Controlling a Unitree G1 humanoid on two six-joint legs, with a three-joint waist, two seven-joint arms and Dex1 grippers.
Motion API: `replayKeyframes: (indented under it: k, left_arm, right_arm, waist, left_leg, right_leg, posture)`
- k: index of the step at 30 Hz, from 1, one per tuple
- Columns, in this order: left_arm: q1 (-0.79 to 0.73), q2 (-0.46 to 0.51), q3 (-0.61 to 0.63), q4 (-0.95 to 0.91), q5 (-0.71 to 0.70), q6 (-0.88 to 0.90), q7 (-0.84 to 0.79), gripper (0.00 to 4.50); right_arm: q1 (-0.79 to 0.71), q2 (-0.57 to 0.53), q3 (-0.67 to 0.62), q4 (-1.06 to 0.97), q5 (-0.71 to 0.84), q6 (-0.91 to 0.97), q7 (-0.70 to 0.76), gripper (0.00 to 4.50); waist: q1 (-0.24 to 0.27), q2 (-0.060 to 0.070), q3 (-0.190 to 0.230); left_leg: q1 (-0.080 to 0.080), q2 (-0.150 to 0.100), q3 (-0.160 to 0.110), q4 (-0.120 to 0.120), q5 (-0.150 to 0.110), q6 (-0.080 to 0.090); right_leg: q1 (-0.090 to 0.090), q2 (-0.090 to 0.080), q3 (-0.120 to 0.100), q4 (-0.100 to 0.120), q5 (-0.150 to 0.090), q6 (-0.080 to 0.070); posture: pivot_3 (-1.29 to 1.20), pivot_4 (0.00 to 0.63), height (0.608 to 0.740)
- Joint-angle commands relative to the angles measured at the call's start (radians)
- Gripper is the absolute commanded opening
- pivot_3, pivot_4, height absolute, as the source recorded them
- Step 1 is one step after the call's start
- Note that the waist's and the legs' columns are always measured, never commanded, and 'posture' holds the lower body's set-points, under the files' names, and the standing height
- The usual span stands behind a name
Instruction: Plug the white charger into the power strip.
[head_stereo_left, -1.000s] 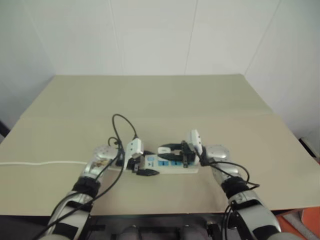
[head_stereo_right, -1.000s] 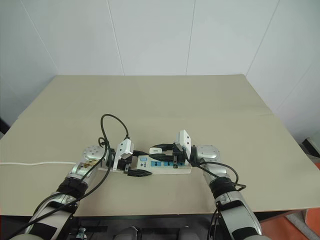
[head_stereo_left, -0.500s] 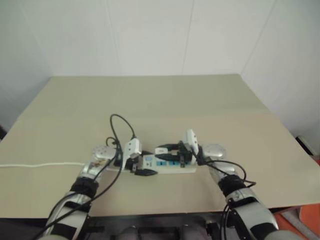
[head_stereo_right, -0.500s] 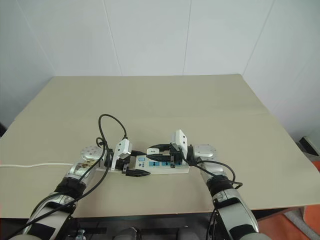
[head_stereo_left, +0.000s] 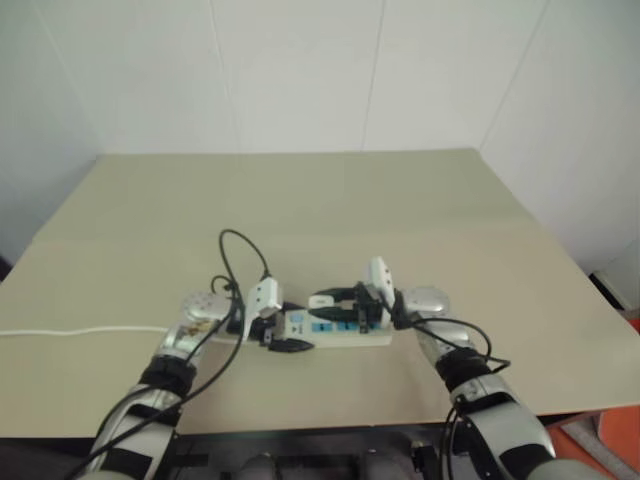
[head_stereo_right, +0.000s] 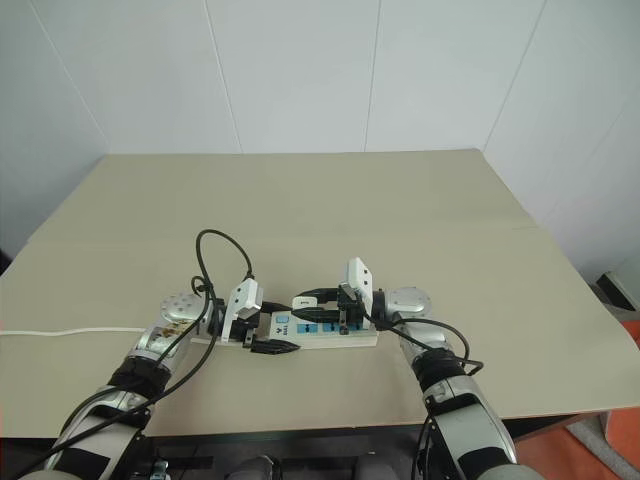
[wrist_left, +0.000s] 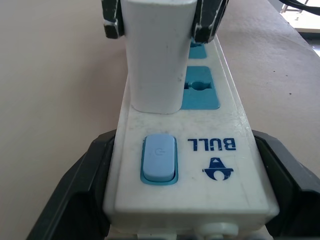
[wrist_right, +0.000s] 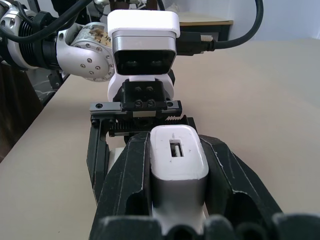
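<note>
The power strip lies on the table, near the front edge. The left gripper squeezes the strip's left end by the switch. The right gripper hugs the white charger, which stands on the strip's socket.

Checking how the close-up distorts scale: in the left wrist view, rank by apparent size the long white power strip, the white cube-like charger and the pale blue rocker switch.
1. Long white power strip, largest.
2. White cube-like charger.
3. Pale blue rocker switch, smallest.
The strip's near end lies closest to the camera, which exaggerates it.
</note>
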Motion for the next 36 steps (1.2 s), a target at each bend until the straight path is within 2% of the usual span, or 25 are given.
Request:
replayKeyframes:
  k: [1, 6, 7, 18, 21, 22, 32, 36]
  left_arm:
    - [0.007, 0.011, -0.002, -0.027, -0.001, -0.012, -0.017, 3.31]
    - [0.006, 0.012, -0.003, -0.024, -0.002, -0.009, -0.023, 3.31]
    - [0.005, 0.012, -0.003, -0.024, -0.002, -0.008, -0.023, 3.31]
    - [0.002, 0.0, -0.005, -0.019, -0.003, -0.007, -0.017, 3.31]
    - [0.003, -0.011, 0.004, -0.021, -0.013, -0.008, -0.011, 4.32]
    - [0.002, -0.012, 0.006, -0.023, -0.018, -0.006, -0.016, 4.42]
    - [0.006, 0.022, 0.054, -0.113, -0.076, 0.024, -0.05, 4.42]
    - [0.034, 0.119, 0.113, -0.232, -0.159, 0.096, -0.113, 4.42]
  right_arm:
    - [0.032, -0.027, 0.012, 0.032, -0.041, 0.046, 0.013, 2.35]
    - [0.037, -0.028, 0.011, 0.022, -0.052, 0.037, 0.013, 4.22]
    - [0.038, -0.029, 0.011, 0.019, -0.054, 0.038, 0.014, 4.44]
    - [0.031, -0.069, -0.005, -0.067, -0.039, 0.075, 0.055, 4.44]
    - [0.037, -0.1, -0.024, -0.11, -0.025, 0.086, 0.061, 4.5]
    - [0.039, -0.112, -0.03, -0.122, -0.019, 0.093, 0.064, 4.5]
    - [0.071, -0.187, -0.099, -0.24, 0.019, 0.14, 0.048, 4.5]
    - [0.101, -0.267, -0.171, -0.361, 0.085, 0.21, 0.046, 4.5]
  waist:
    - [0.0, 0.0, 0.0]
    - [0.0, 0.0, 0.0]
    - [0.0, 0.0, 0.0]
    - [0.001, 0.0, 0.0]
    - [0.003, 0.0, 0.0]
    - [0.004, 0.0, 0.0]
    - [0.003, 0.0, 0.002]
    - [0.002, 0.0, 0.004]
  left_leg:
    - [0.0, 0.0, 0.0, 0.0, 0.0, 0.0]
    - [-0.001, 0.0, 0.0, 0.0, 0.0, 0.0]
    - [-0.001, 0.0, 0.0, 0.0, 0.0, 0.0]
    - [-0.001, 0.0, 0.0, 0.0, 0.0, 0.0]
    - [-0.003, 0.0, 0.0, 0.0, 0.0, 0.0]
    - [-0.003, 0.0, 0.0, 0.0, 0.0, 0.0]
    - [-0.005, 0.0, 0.0, 0.0, 0.0, 0.0]
    - [-0.006, 0.0, 0.0, -0.001, 0.0, 0.0]
  right_leg:
    - [0.0, 0.0, 0.0, 0.0, 0.0, 0.0]
    - [-0.001, 0.0, 0.0, 0.0, 0.0, 0.0]
    - [-0.001, 0.0, 0.0, 0.0, 0.0, 0.0]
    - [-0.001, 0.0, 0.0, 0.0, 0.0, 0.0]
    - [-0.002, 0.0, 0.0, -0.001, 0.0, 0.0]
    - [-0.002, 0.0, 0.0, -0.001, 0.0, 0.0]
    - [-0.004, 0.0, 0.0, -0.001, 0.0, 0.0]
    - [-0.005, 0.0, 0.0, -0.001, 0.0, 0.0]
  posture:
    - [0.0, 0.15, 0.74]
    - [0.0, 0.15, 0.74]
    - [0.0, 0.15, 0.74]
    - [0.0, 0.15, 0.74]
    - [0.0, 0.15, 0.74]
    - [0.0, 0.15, 0.74]
    - [0.0, 0.15, 0.74]
    - [0.0, 0.15, 0.74]
